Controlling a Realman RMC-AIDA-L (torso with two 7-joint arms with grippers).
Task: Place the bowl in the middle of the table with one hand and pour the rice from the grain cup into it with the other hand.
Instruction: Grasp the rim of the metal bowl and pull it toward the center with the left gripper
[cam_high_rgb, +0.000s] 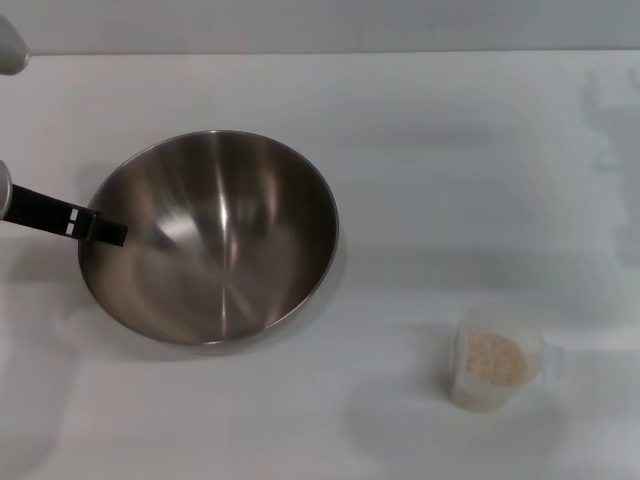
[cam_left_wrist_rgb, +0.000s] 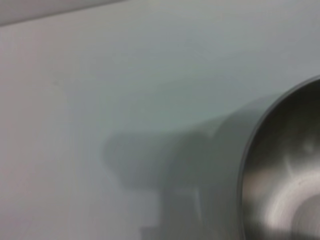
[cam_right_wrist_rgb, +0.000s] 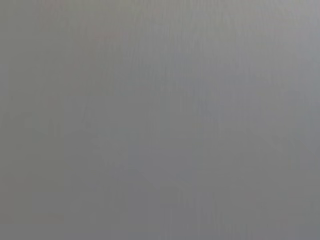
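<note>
1. I count one bowl (cam_high_rgb: 215, 240) on the tabletop (cam_high_rgb: 450, 150), left of centre, with nothing in it.
2. One cup (cam_high_rgb: 492, 360) stands upright, well apart to the right and nearer me, holding rice (cam_high_rgb: 494, 358).
3. My left gripper (cam_high_rgb: 100, 228) is open at the bowl's left rim.
4. I see no right gripper.

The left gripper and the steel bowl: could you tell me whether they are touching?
Not touching yet. In the head view the left gripper's black finger crosses the steel bowl's left rim and is over its inside, the gripper still open.
</note>
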